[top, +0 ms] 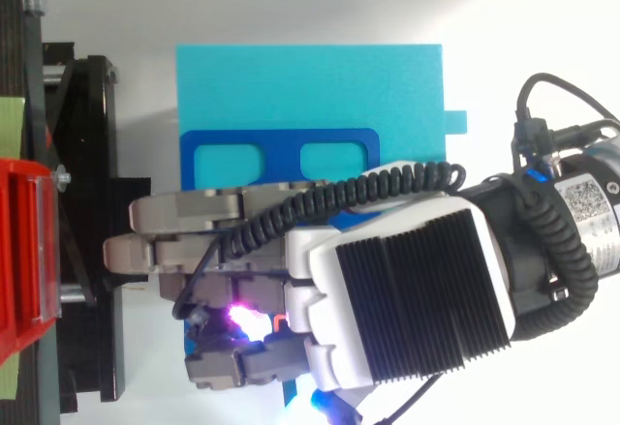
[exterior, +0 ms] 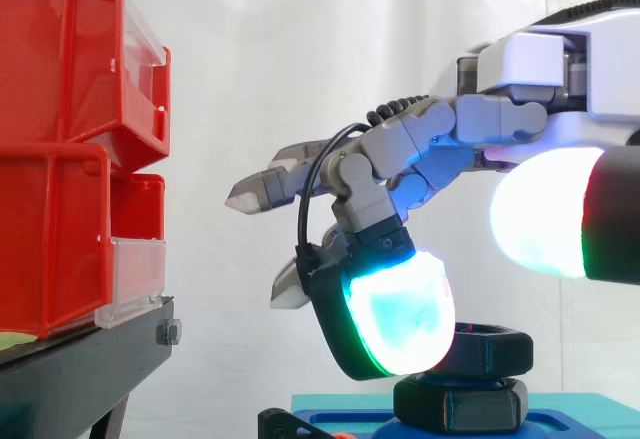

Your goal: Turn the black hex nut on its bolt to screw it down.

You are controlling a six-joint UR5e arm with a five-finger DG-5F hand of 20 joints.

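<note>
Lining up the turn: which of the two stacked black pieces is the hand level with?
The upper black piece: the lowest part of the hand overlaps its left side. The lower black piece sits beneath it, below the hand.

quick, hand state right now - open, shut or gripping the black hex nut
Hand: cannot be told. It is down at the black hex nut, but whether it grips the nut is not visible.

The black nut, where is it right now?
In the side view, the black hex nut sits low and right of centre, above the teal block, tucked just under the hand.
</note>
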